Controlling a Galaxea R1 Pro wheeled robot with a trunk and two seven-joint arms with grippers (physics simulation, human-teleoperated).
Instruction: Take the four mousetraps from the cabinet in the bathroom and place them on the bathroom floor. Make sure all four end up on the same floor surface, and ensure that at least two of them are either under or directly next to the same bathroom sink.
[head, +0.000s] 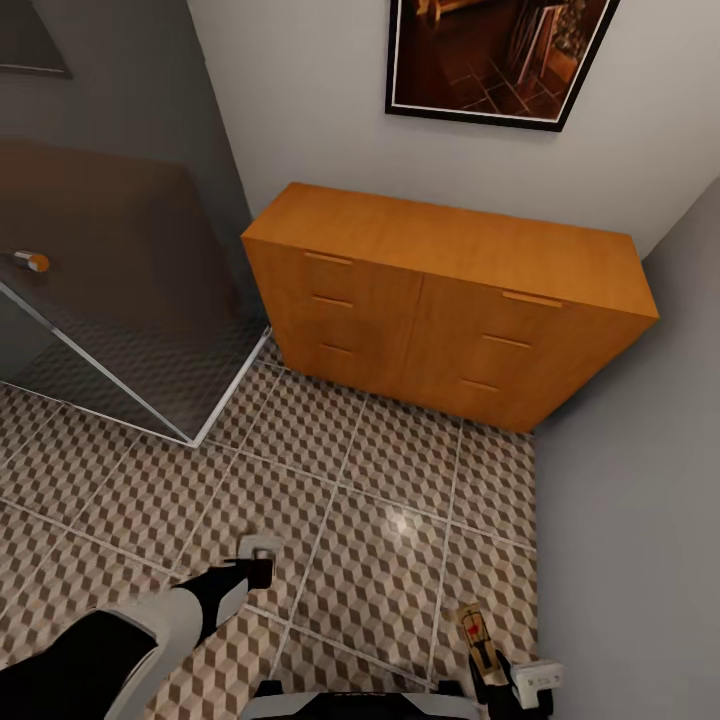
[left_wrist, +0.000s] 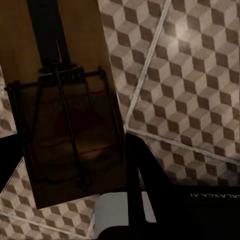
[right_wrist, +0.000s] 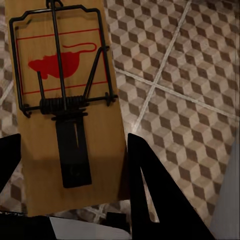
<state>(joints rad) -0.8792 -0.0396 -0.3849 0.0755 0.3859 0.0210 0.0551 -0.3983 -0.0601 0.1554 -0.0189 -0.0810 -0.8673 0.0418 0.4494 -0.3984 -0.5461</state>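
while each tool (right_wrist: 70, 190) grips a mousetrap (right_wrist: 65, 100), the cabinet (head: 450, 300) stands shut.

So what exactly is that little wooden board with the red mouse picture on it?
It is a flat rectangular tan wooden mousetrap carrying a red mouse silhouette inside red lines, a black wire frame, a coiled spring and a dark flat metal strip. It sits between the right gripper's black jaws, held above the cube-patterned tiled bathroom floor.
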